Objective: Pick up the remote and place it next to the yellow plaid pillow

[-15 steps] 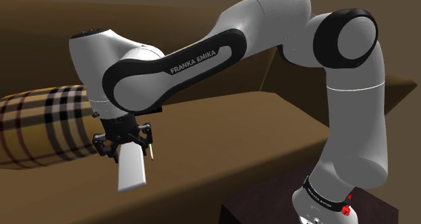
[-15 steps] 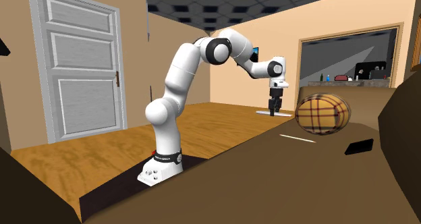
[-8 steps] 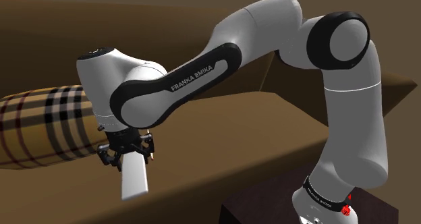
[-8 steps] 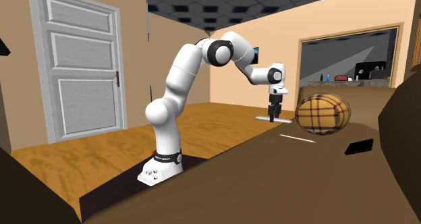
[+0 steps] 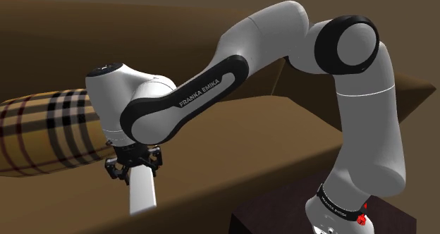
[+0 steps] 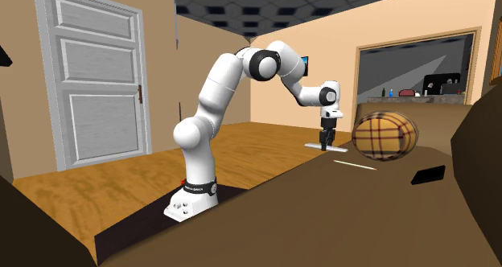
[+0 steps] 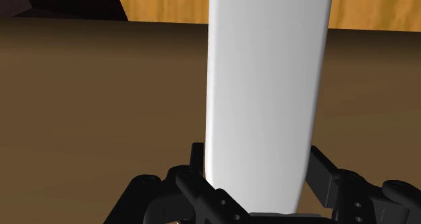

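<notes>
Hanging near plaid pillow [image 5: 49, 130], gripper [image 5: 134, 170] clamped on white remote [image 5: 141, 194], brown seat [image 5: 247, 148] beneath.

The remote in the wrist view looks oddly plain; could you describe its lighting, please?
Wrist view: the remote is plain white, shading softly to grey along one long edge, without glare. Shoulder view: it reads pale grey against a dim brown surface.
</notes>
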`<action>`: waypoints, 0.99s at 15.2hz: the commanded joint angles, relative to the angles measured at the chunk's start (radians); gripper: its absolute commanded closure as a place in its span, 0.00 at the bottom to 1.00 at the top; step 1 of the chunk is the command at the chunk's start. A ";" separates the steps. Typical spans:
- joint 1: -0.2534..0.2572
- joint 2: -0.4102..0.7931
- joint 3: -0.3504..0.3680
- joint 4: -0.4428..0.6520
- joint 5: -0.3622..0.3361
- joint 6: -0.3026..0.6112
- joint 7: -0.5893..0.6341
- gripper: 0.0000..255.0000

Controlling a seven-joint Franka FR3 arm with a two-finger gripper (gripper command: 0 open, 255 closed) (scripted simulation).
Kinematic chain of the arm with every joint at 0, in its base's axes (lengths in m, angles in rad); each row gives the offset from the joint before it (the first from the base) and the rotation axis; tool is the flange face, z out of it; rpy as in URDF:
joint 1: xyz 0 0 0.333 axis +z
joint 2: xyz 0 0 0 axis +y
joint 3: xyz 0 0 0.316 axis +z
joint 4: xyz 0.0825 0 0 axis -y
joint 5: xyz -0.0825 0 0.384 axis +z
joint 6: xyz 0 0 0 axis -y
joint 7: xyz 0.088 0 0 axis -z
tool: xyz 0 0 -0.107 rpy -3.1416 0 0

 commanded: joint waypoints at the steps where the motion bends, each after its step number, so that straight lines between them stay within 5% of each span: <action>1: 0.000 0.000 0.000 -0.001 0.000 0.001 0.000 1.00; 4: 0.000 0.000 0.000 -0.001 0.000 0.001 0.000 1.00; 5: 0.000 0.000 0.000 0.000 0.000 0.001 0.000 0.00; 10: 0.000 0.000 0.000 0.000 0.000 0.001 0.000 0.00; 15: -0.007 -0.045 0.020 0.069 0.036 -0.104 -0.023 0.00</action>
